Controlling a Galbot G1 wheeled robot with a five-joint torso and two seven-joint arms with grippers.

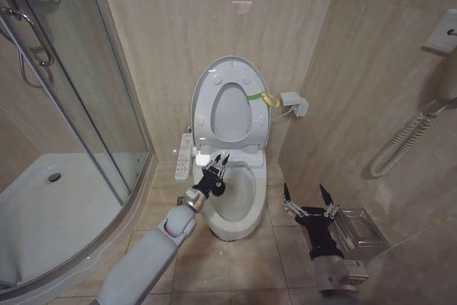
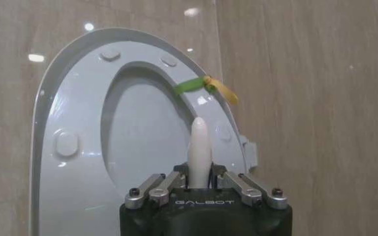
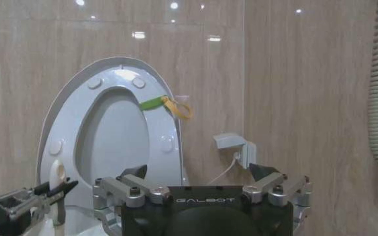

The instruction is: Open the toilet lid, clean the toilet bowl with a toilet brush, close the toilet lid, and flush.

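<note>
The toilet lid (image 1: 230, 113) stands raised against the wall with the ring seat (image 1: 206, 108) up in front of it. A yellow-green band (image 1: 257, 96) is tied at its right edge. The toilet bowl (image 1: 239, 198) lies uncovered below. My left gripper (image 1: 215, 166) hovers over the bowl's rear left rim, shut on the toilet brush; its pale handle (image 2: 199, 147) sticks up between the fingers and the dark brush head shows just below the gripper. The right wrist view shows the left gripper (image 3: 52, 189) with the handle (image 3: 57, 173). My right gripper (image 1: 307, 195) hangs open right of the bowl, holding nothing.
A white button panel (image 1: 184, 156) runs along the bowl's left side. A glass shower enclosure (image 1: 71, 112) curves close on the left. A wall box (image 1: 294, 103) with a cable sits right of the lid. A clear box (image 1: 357, 228) and a coiled cord (image 1: 403, 144) are at right.
</note>
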